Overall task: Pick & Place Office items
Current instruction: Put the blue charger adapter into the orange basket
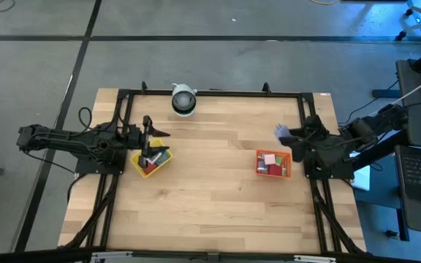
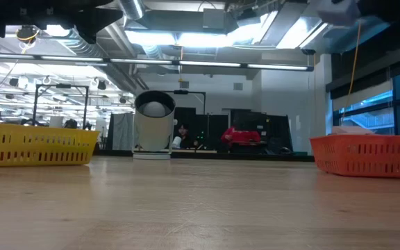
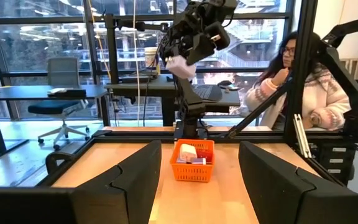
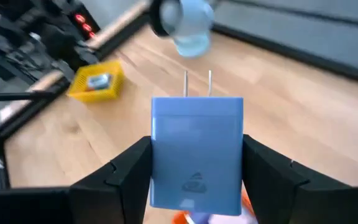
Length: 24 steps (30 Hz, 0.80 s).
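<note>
The right gripper (image 4: 197, 165) pinches a pale blue plug adapter (image 4: 197, 152) above the orange tray (image 1: 272, 164) of pink and red pieces; the left gripper (image 3: 197, 180), fingers spread, hovers over the yellow tray (image 1: 150, 161) of mixed pieces.

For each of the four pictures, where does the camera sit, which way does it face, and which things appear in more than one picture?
High view: above the table, looking down; both arms, left gripper over the yellow tray, right gripper beside the orange tray.
Low view: at table height, facing the room; both trays, white cylinder.
Left wrist view: between its open fingers, facing the orange tray and a seated person.
Right wrist view: its fingers clamp a pale blue plug.
Shared: both wrist views show that plug.
</note>
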Each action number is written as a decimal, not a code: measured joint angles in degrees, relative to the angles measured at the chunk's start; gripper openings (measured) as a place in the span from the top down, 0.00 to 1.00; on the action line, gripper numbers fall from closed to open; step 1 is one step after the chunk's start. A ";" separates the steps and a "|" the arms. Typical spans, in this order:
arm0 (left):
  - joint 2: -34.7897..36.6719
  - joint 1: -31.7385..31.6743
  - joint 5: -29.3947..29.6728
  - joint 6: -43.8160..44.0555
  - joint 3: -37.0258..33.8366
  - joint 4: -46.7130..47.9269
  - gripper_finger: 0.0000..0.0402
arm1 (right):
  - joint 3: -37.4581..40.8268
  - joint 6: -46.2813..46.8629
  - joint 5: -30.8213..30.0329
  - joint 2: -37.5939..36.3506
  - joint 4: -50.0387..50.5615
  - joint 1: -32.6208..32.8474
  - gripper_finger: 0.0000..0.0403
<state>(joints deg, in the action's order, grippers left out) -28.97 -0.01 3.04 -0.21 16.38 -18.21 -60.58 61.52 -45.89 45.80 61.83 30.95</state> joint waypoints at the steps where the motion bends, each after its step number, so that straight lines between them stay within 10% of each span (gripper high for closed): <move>1: 0.00 0.00 0.04 0.00 0.00 0.02 0.47 | 0.00 1.57 0.89 0.00 1.57 -0.39 0.48; 24: -0.04 -2.39 4.82 0.32 0.00 2.02 0.47 | -0.02 12.87 27.72 10.17 14.93 -10.34 0.48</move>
<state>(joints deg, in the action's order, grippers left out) -29.02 -2.40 7.86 0.11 16.38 -16.19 -60.60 74.39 -18.18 55.98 76.76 20.61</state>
